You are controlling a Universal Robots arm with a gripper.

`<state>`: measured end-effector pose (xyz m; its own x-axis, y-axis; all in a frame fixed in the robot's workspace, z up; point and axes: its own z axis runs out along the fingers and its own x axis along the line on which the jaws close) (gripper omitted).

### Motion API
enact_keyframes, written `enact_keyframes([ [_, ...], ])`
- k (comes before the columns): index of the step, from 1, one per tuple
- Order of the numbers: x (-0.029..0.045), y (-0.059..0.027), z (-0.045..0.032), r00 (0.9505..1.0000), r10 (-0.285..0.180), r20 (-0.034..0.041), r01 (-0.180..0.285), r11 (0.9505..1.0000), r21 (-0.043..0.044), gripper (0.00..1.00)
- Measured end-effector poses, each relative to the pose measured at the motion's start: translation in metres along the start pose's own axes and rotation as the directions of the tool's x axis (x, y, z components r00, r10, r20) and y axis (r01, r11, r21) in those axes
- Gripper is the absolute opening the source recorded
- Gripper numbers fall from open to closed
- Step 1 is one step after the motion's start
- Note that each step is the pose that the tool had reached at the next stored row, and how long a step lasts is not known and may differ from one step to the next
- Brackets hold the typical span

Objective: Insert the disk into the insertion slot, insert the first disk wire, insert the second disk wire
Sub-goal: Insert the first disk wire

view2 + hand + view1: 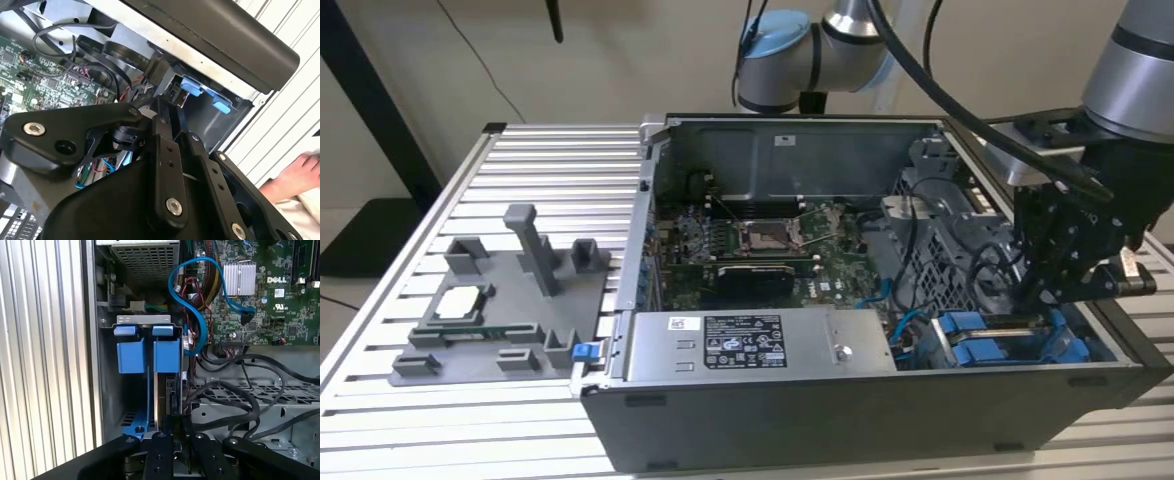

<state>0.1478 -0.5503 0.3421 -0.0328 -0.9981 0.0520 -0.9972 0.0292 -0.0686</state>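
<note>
My gripper [1047, 300] reaches down into the front corner of the open computer case, on the exterior view's right. In the first wrist view its fingers [160, 452] close on the end of the dark disk [172, 390]. The disk stands on edge in the insertion slot [142, 319], the grey metal bay. Two blue carrier tabs [131, 351] sit at the slot's far end. A blue disk wire [200, 300] loops from the motherboard towards the bay, and black wires [240, 390] lie over the cage beside it. The second wrist view shows the gripper [167, 107] close to the blue tabs [200, 90].
The case [854, 420] stands on a slatted metal table [480, 420]. A grey fixture [507, 310] with parts sits at the exterior view's left. The power supply [747, 345] fills the case's front, and the motherboard [761, 245] lies behind it. A person's bare foot rests beyond the case wall.
</note>
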Motion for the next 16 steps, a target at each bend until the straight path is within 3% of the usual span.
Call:
enact_keyframes([
  [16, 0.0012, -0.0018, 0.0036, 1.0, -0.004, 0.0004, 0.004, 1.0, 0.0002, 0.0],
])
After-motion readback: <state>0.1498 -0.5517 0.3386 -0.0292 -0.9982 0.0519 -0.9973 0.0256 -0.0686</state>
